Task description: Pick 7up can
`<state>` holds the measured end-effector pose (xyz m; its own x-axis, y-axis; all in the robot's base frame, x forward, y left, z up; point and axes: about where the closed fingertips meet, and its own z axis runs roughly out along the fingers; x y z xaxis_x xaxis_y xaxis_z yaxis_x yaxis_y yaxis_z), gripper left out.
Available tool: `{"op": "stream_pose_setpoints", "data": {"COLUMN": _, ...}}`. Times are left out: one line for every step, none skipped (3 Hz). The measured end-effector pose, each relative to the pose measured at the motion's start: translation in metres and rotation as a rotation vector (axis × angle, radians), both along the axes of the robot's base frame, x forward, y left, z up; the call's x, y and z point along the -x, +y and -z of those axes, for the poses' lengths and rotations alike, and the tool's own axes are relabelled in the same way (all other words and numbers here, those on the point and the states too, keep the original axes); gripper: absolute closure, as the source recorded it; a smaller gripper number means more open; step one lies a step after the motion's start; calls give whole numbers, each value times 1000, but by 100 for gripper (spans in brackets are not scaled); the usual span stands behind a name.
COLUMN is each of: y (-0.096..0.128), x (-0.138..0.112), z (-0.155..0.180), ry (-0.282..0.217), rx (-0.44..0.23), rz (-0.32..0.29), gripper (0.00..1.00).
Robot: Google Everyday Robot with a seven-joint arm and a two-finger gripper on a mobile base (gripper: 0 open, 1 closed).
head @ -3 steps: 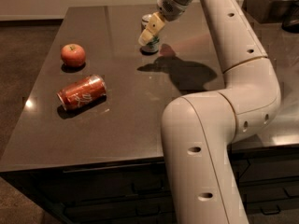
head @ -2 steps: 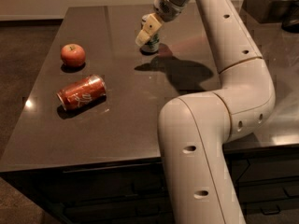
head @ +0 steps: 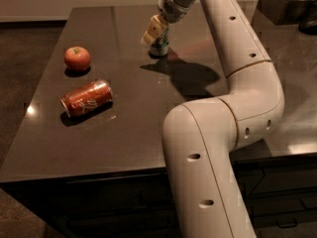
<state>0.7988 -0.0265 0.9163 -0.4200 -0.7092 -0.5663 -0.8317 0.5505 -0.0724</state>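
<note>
The 7up can [head: 160, 47] stands upright at the far middle of the dark table [head: 138, 133]. Only its lower white and green part shows. My gripper [head: 154, 31] comes down from the arm above and sits over the can's top, covering its upper half. The can rests on the table.
A red-orange can with white script [head: 86, 98] lies on its side at the left of the table. A red apple [head: 77, 58] sits behind it. My white arm [head: 233, 83] fills the right side. A dark container [head: 285, 4] stands at the far right.
The gripper has shifted slightly to the left and away over the 7up can. The apple and the red-orange can have not moved.
</note>
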Motion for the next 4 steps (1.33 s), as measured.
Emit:
{"op": "stream_pose_setpoints", "data": {"y": -3, "x": -7, "z": 4, "ry": 4, "rx": 9, "rz": 47, "gripper": 42}}
{"op": "stream_pose_setpoints", "data": {"y": -6, "x": -11, "z": 1, "ry": 1, "rx": -1, "rz": 88, "gripper": 65}}
{"op": "stream_pose_setpoints", "data": {"y": -7, "x": 0, "z": -30, "ry": -26, "rx": -31, "rz": 94, "gripper": 88}}
{"op": "stream_pose_setpoints", "data": {"y": -4, "x": 27, "z": -82, "ry": -76, "rx": -53, "rz": 39, "gripper": 100}}
